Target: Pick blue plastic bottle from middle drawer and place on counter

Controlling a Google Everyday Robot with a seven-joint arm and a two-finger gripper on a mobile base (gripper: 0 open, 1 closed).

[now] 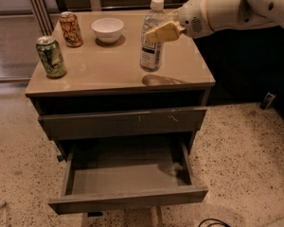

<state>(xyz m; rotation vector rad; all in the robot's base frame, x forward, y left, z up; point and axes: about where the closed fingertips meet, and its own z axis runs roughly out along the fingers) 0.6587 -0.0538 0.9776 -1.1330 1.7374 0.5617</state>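
The blue plastic bottle (151, 41), clear with a white cap and a pale label, stands upright over the middle-right of the glossy tan counter (104, 67). Its base is at or just above the surface; I cannot tell which. My gripper (162, 31) reaches in from the right on a white arm, and its tan fingers (166, 30) are shut on the bottle's upper body. The middle drawer (128, 200) is pulled out below, and its inside shows nothing in it.
A green can (51, 56) stands at the counter's left edge. An orange can (71, 29) and a white bowl (108, 28) stand at the back. The scratched drawer front (132, 122) above the open drawer is closed. A dark cable (213, 222) lies on the speckled floor.
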